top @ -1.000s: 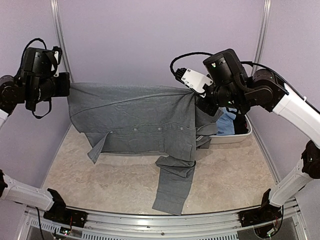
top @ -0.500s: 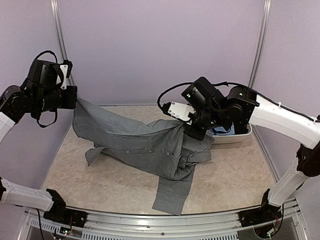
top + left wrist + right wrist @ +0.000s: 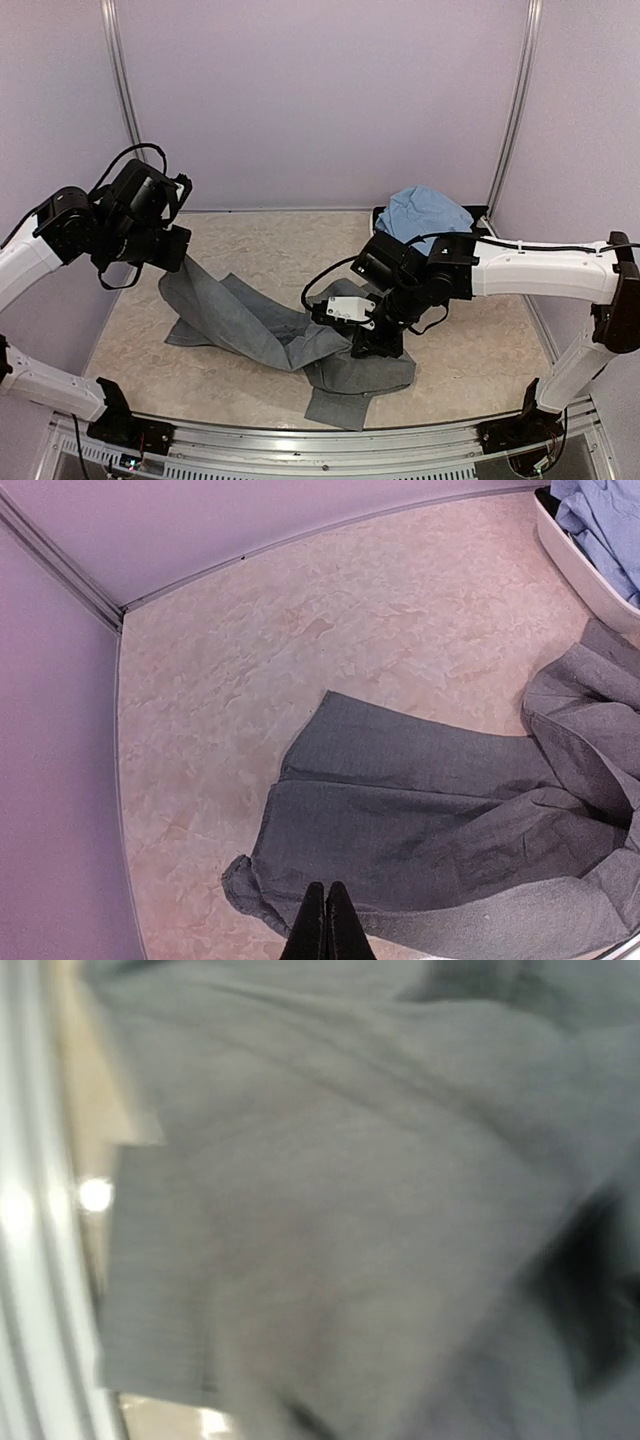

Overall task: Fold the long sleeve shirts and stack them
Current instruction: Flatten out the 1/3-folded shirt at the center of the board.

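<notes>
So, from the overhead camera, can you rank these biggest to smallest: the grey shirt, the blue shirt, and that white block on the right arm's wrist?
Largest: grey shirt, sprawled out.
Then: blue shirt, bunched up.
Smallest: white block.

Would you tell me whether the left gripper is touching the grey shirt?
Touching. In the top view, one end of the grey shirt rises off the surface into the shut left gripper.

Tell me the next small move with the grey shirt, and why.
Probably open the right gripper to let go of the slate grey cloth shirt, keeping the left end held up: the right gripper sits low on the cloth, while the left end slopes upward.
</notes>
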Motion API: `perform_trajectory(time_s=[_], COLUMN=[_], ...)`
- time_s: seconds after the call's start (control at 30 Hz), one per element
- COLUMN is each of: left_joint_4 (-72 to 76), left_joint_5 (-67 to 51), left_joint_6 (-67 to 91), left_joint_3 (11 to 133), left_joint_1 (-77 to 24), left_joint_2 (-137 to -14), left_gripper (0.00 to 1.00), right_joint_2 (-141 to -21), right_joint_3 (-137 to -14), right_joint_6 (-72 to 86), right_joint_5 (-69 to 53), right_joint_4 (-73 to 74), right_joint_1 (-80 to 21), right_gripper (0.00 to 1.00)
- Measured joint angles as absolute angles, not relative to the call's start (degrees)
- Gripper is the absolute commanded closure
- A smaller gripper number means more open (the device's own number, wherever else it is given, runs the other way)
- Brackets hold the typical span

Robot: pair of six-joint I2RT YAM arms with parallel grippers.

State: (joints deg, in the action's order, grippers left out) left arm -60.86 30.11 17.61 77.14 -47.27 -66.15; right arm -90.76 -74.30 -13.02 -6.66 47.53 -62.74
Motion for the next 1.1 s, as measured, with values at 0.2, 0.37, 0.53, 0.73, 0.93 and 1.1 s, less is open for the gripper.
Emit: perform_trajectory(time_s=[0.2, 0.37, 0.53, 0.73, 0.93, 1.1], left_joint_4=[-62.54, -61.80, -59.83, -57.58, -54.81, -52.07], left_joint_5=[29.56, 28.58, 26.41, 23.81, 22.04, 18.68], left_joint_6=[18.37, 19.33, 21.04, 20.95, 18.50, 15.90], left_joint_3=[76.93, 75.85, 70.70, 70.02, 74.65, 77.49], left_joint_1=[-47.33, -47.33, -46.92, -41.80, -36.51, -30.98], left_joint_2=[-66.13, -67.42, -67.44, -66.48, -66.35, -66.50], left_gripper=[1.00, 1.00, 1.00, 1.00, 1.00, 1.00], right_joint_2=[-89.54, -83.74, -78.32, -79.02, -78.19, -78.17], right_joint_3=[-70.06, -68.73, -68.66, -67.66, -61.25, -56.42], right_joint_6=[-11.97, -10.48, -6.94, -5.32, -4.10, -2.48], right_joint_5=[-16.10, -19.70, -22.79, -26.55, -27.16, -25.41], right_joint_4=[44.99, 42.83, 38.13, 37.17, 38.41, 39.31], right_joint_1=[-63.00, -62.13, -53.04, -47.27, -53.54, -55.68], right_gripper=[0.33, 0.31, 0.32, 0.16, 0.17, 0.30])
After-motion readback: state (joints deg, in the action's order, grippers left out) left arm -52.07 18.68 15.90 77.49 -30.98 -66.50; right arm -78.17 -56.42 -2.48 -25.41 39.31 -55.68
